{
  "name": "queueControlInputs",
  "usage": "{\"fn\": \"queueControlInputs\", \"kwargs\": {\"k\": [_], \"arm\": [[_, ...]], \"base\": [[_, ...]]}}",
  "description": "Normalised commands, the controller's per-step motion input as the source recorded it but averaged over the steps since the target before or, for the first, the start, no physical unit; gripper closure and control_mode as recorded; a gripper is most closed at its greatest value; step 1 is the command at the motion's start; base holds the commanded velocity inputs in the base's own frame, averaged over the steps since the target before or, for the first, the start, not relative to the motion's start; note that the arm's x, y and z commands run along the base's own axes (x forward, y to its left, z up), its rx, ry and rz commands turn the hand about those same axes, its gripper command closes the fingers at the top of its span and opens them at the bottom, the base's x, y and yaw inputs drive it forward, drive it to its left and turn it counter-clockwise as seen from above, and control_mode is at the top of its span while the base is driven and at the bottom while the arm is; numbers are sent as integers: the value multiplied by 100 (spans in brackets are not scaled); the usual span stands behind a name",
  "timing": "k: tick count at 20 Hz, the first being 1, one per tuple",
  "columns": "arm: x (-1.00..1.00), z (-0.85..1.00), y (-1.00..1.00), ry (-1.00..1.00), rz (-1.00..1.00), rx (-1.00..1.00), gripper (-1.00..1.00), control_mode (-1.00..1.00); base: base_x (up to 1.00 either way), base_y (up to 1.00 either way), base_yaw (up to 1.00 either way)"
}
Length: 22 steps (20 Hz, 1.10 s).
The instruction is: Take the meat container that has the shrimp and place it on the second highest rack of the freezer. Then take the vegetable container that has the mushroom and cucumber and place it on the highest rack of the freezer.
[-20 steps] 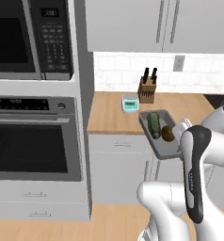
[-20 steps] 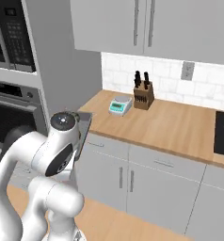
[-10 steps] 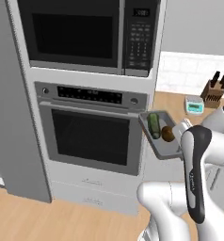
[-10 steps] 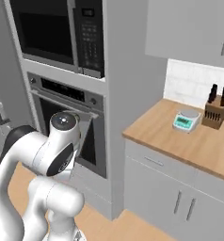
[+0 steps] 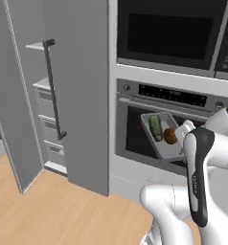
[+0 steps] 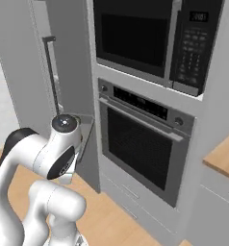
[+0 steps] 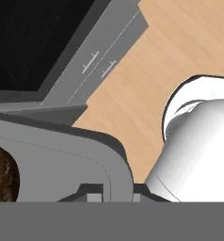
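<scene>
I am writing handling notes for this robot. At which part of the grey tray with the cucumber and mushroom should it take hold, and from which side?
Probably the rim at a corner, from outside, as the gripper does now, shut on the vegetable container. The tray is shallow with a thin raised lip, and the cucumber and mushroom fill its middle, so only the edge is free to pinch.

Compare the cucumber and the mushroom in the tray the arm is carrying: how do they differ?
The cucumber is dark green and oblong, lying lengthwise; the mushroom is brown, rounded and clearly shorter. The cucumber lies toward the tray's far end, the mushroom nearer the arm. Both lie in the same grey tray, carried before the oven.
</scene>
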Motion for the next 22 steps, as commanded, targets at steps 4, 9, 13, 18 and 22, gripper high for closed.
{"fn": "queueControlInputs", "kwargs": {"k": [4, 9, 13, 18, 22], "arm": [[0, 0, 0, 0, 0, 0, 100, 100], [0, 0, 0, 0, 0, 0, 100, 100], [0, 0, 0, 0, 0, 0, 100, 100], [0, 0, 0, 0, 0, 0, 100, 100], [0, 0, 0, 0, 0, 0, 100, 100]], "base": [[14, 100, 35], [37, 85, 31], [67, 59, 24], [76, 33, 10], [68, 7, 0]]}}
